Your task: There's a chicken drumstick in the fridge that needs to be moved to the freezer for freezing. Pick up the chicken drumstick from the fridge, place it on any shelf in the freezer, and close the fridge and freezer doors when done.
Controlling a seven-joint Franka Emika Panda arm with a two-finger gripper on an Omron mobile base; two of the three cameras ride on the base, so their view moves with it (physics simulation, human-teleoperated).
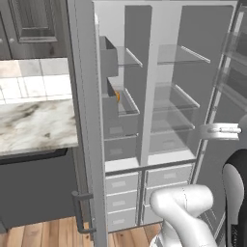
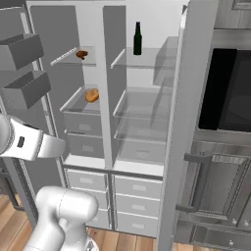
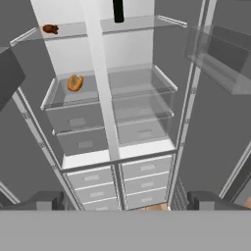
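The chicken drumstick, a small reddish-brown lump, lies on the top clear shelf of the narrower left compartment, the freezer. To its right is the wider fridge. Both doors stand wide open: the freezer door on the left, the fridge door on the right. My gripper hangs well back from the cabinet, facing it. It is open, with nothing between its fingers.
A golden-orange curved food item sits on the freezer's second shelf. A dark bottle stands on the fridge's top shelf. White drawers fill the bottom. A marble counter lies left of the cabinet and a dark oven right of it.
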